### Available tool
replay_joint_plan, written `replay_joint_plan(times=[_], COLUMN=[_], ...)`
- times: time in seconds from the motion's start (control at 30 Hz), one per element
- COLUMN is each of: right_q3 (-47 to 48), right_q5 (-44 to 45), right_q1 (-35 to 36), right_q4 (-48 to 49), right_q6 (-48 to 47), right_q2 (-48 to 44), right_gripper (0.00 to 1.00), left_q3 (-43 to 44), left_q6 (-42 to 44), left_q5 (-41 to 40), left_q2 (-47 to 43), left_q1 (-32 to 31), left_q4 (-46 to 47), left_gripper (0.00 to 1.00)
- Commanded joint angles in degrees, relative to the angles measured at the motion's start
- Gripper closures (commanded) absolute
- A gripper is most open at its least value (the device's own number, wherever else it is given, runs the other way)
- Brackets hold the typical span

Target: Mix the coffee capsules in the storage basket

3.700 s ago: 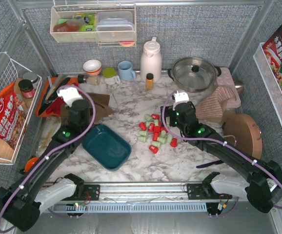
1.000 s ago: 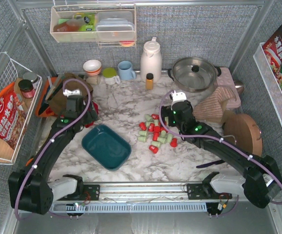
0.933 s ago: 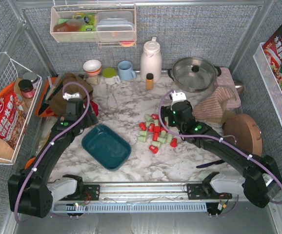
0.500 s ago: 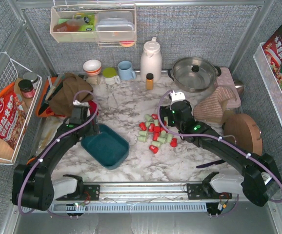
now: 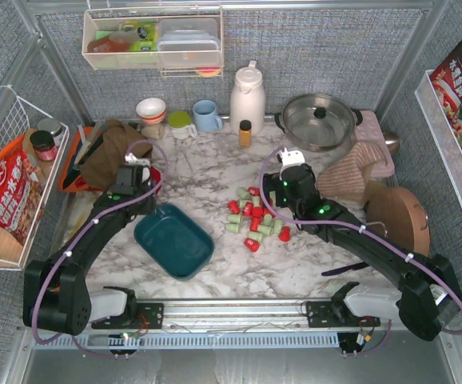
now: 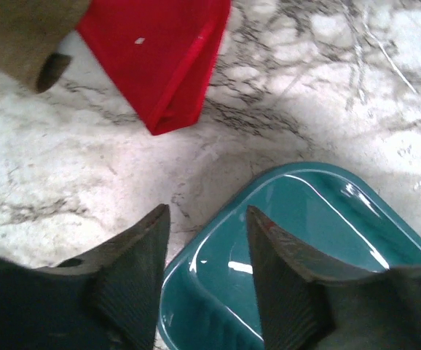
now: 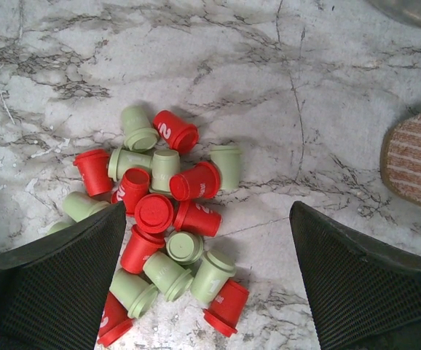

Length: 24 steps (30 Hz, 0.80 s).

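The coffee capsules [image 5: 255,218] lie in a loose red and mint green pile on the marble, right of centre, also in the right wrist view [image 7: 167,219]. The storage basket [image 5: 175,240], a dark teal oblong tray, sits left of the pile with nothing in it. My left gripper [image 5: 145,214] is low over the basket's far-left corner. In the left wrist view its jaws [image 6: 207,209] straddle the basket's rim [image 6: 305,219], one finger outside and one inside, with gaps showing. My right gripper [image 5: 277,198] hovers wide open just above the pile's right side [image 7: 209,207], holding nothing.
A red cloth [image 6: 159,58] and a brown cloth [image 5: 111,152] lie just beyond the left gripper. A black-capped orange bottle [image 5: 245,132], white jug [image 5: 247,96], blue mug [image 5: 207,116] and steel pot [image 5: 319,120] line the back. A striped mitt [image 5: 359,176] and a round board [image 5: 399,220] are on the right.
My left gripper has come down from beside the brown cloth to the basket's far-left corner, and its jaws have widened. The right arm and the capsules have stayed put.
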Motion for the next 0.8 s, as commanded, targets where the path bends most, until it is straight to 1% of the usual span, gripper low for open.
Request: replay_joint_plan(times=[0.0,0.03,0.1,0.27,0.33,0.43,0.5,0.57,0.67,0.73,0.77], right_q3=[1.3,1.6,1.8,1.9,2.0,2.1,2.1,2.1,2.2,2.2,2.3], right_q5=[-0.8,-0.9,-1.2,-1.5,-1.6,-1.8,-1.8,-1.8,-1.9,-2.0,-2.0], right_q1=[0.1,0.1,0.1,0.1,0.1,0.1,0.1,0.1,0.1,0.1,0.1], right_q4=[-0.1,-0.3,-0.6,-0.6,-0.6,-0.7,-0.8,-0.8,-0.8,-0.8,-0.8], right_q6=[0.2,0.2,0.2,0.3,0.4,0.4,0.4,0.4,0.5,0.5,0.5], right_q2=[0.4,0.6,0.8,1.1,1.2,1.3,1.2,1.1,1.1,1.2,1.2], right_gripper=[0.01,0.01,0.01,0.01,0.01,0.01,0.01,0.01,0.01,0.01,0.01], left_q3=[2.5,3.1,3.6,3.1,1.7,-1.6,-3.7,-5.9,-9.0,-10.0,-10.3], left_q6=[-10.4,-13.5,-19.7,-33.6,-37.3,-41.4,-43.9,-45.8,-48.6,-50.2,-51.0], left_q5=[-11.8,-15.3,-18.9,-18.6,-17.3,-14.3,-13.5,-12.8,-12.6,-13.4,-14.0], left_q2=[-0.4,-0.2,-0.4,-1.7,-3.7,-7.7,-10.4,-12.4,-14.2,-15.3,-15.7], left_q1=[0.1,0.1,0.1,0.0,-0.2,-0.5,-1.0,-1.7,-3.2,-4.2,-4.6], left_q4=[-6.7,-9.2,-13.0,-20.9,-22.1,-21.6,-21.5,-21.1,-20.7,-20.8,-20.7], left_gripper=[0.37,0.33,0.32,0.3,0.31,0.36,0.38,0.42,0.47,0.48,0.5])
